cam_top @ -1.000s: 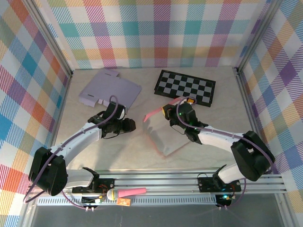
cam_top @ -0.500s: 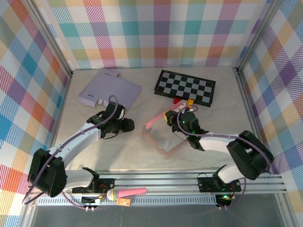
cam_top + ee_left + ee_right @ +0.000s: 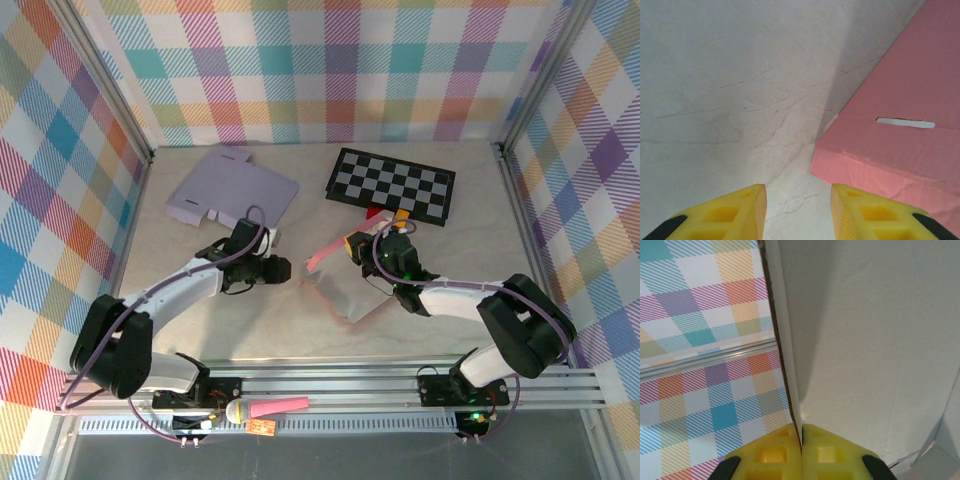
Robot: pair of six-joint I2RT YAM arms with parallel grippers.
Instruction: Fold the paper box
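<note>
The paper box [image 3: 340,290] lies mid-table, pink outside and white inside, partly raised. My right gripper [image 3: 354,246] is shut on one thin panel of it. In the right wrist view the yellow fingertips [image 3: 775,452] pinch the panel's edge at the right gripper [image 3: 801,440], with the white inner face of the paper box [image 3: 875,340] to the right. My left gripper [image 3: 283,268] is open just left of the box. Its wrist view has the left gripper [image 3: 797,210] over bare table, and the slotted pink wall of the paper box [image 3: 890,130] lies just ahead on the right, untouched.
A flat lavender box blank [image 3: 230,188] lies at the back left. A black-and-white checkered blank [image 3: 392,185] lies at the back right, with a small red and yellow item [image 3: 385,213] at its near edge. Plaid walls close in the table on three sides.
The right gripper has drawn the held panel down and toward the near side, so the box sits lower. The left gripper has hardly moved sideways, still just left of the box.
</note>
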